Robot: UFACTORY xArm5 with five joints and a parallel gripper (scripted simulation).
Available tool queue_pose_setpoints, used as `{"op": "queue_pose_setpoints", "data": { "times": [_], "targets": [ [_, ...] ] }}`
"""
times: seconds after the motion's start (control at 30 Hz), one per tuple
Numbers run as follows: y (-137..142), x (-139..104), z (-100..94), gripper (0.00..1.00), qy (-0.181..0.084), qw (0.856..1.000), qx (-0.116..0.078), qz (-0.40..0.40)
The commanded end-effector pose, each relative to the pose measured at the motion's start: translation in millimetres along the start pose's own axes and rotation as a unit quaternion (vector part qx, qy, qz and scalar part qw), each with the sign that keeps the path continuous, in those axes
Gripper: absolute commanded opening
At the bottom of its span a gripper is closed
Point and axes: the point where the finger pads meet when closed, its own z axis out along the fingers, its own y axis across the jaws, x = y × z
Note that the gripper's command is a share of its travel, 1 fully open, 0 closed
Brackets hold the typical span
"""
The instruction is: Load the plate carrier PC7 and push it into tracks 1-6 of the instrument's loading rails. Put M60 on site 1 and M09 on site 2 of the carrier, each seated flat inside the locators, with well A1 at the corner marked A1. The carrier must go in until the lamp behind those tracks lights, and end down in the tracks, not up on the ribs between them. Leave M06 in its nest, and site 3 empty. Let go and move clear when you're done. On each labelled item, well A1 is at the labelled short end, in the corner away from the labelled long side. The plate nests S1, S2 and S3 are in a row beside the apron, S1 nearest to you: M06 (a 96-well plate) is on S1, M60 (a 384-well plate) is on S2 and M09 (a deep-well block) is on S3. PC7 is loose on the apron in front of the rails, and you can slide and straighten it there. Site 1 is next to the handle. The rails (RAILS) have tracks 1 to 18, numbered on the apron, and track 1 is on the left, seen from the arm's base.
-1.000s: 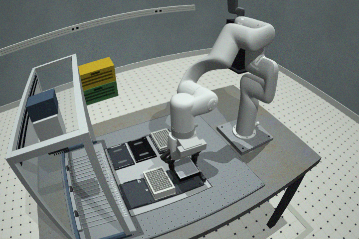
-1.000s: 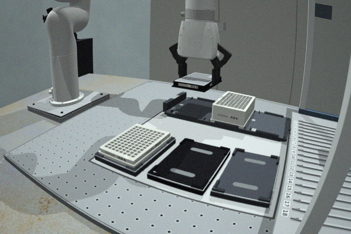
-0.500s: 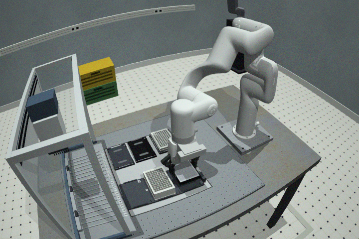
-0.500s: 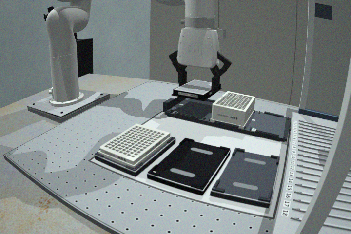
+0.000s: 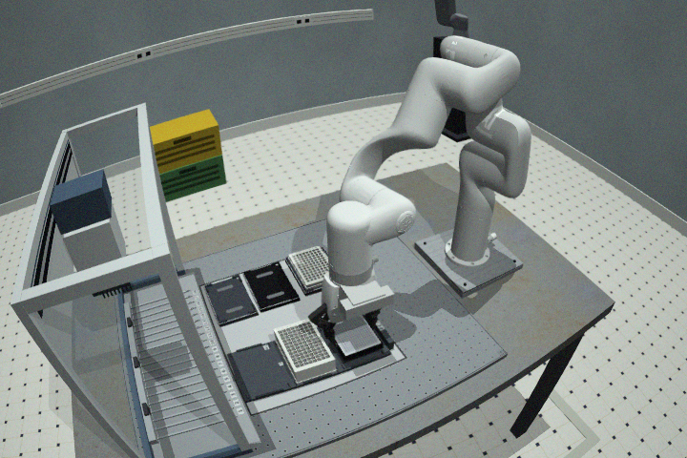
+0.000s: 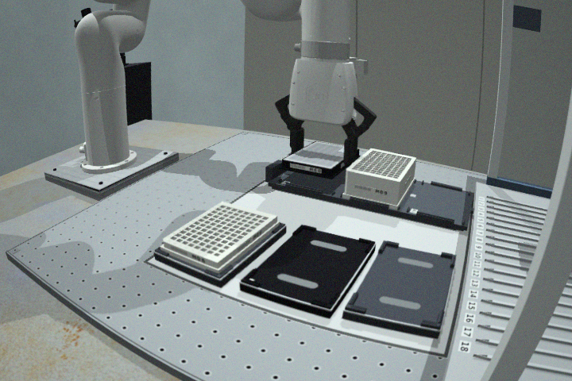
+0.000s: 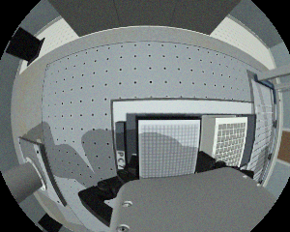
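My gripper [image 5: 350, 325] [image 6: 322, 151] is shut on M60 [image 5: 358, 338] [image 6: 315, 155] [image 7: 168, 146], a flat dark plate with a fine grey well grid, gripped across its width. The plate is level and very low at site 1 of the dark carrier PC7 [image 5: 260, 372] [image 6: 439, 202], beside the handle end. I cannot tell whether it touches the site. M09 [image 5: 303, 350] [image 6: 381, 175] [image 7: 230, 141], a tall white deep-well block, stands on site 2 right beside it. Site 3 is bare. M06 [image 5: 311, 264] [image 6: 222, 233], a white 96-well plate, sits on nest S1.
Nests S2 [image 5: 271, 284] [image 6: 309, 267] and S3 [image 5: 230, 300] [image 6: 401, 287] hold nothing. The ribbed rails [image 5: 171, 366] [image 6: 520, 251] lie inside the instrument frame [image 5: 155, 216], just past the carrier's far end. The arm's base [image 5: 466, 259] [image 6: 109, 166] stands behind the apron.
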Motion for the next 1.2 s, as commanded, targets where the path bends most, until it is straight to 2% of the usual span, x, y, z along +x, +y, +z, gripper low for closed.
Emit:
{"op": "queue_pose_setpoints", "data": {
  "times": [0.0,0.73,1.17],
  "targets": [
    [1,1,5.7,0.0,0.008,1.0,0.0,0.0],
    [1,1,7.9,0.0,0.008,1.0,0.0,0.0],
    [1,1,16.6,0.0,0.008,1.0,0.0,0.0]
  ]
}}
